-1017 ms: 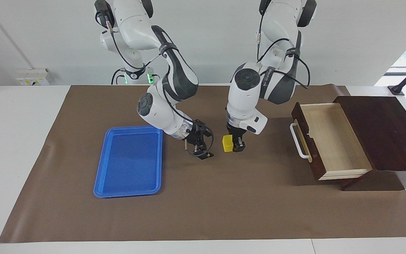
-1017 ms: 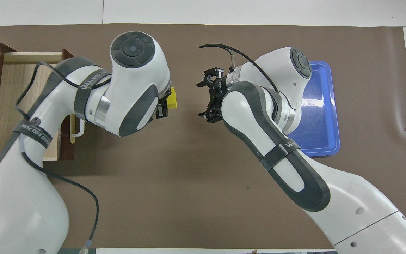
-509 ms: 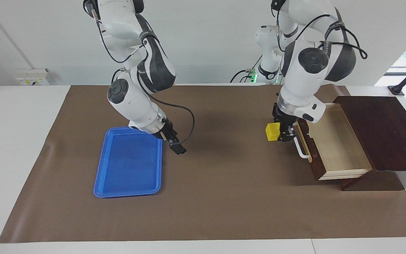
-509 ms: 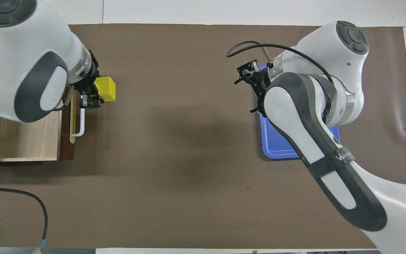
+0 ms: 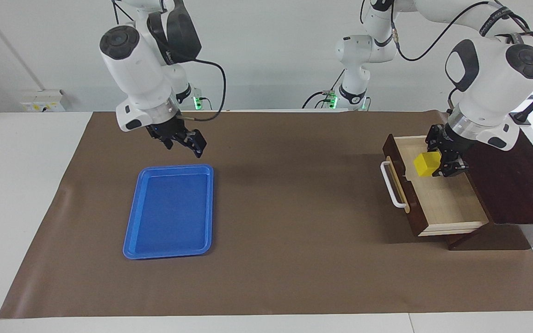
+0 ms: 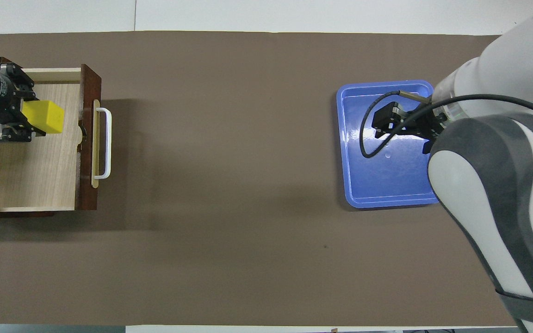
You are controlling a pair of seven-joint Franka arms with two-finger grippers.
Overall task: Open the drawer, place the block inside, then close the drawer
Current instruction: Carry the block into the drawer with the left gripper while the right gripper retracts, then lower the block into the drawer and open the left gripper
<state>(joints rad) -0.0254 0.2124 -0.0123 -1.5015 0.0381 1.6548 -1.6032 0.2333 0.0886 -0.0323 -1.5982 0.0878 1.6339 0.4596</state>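
Observation:
The drawer of the dark brown wooden box stands pulled open, its pale wood interior bare, its white bar handle facing the middle of the table. My left gripper is shut on the yellow block and holds it in the air over the open drawer. In the overhead view the left gripper holds the block over the drawer's interior. My right gripper is raised over the blue tray.
An empty blue plastic tray lies on the brown mat toward the right arm's end of the table; it also shows in the overhead view. The box sits at the left arm's end of the mat.
My left gripper has carried the yellow block from the middle of the mat, past the handle, to over the open drawer. My right arm has drawn back and risen over the tray.

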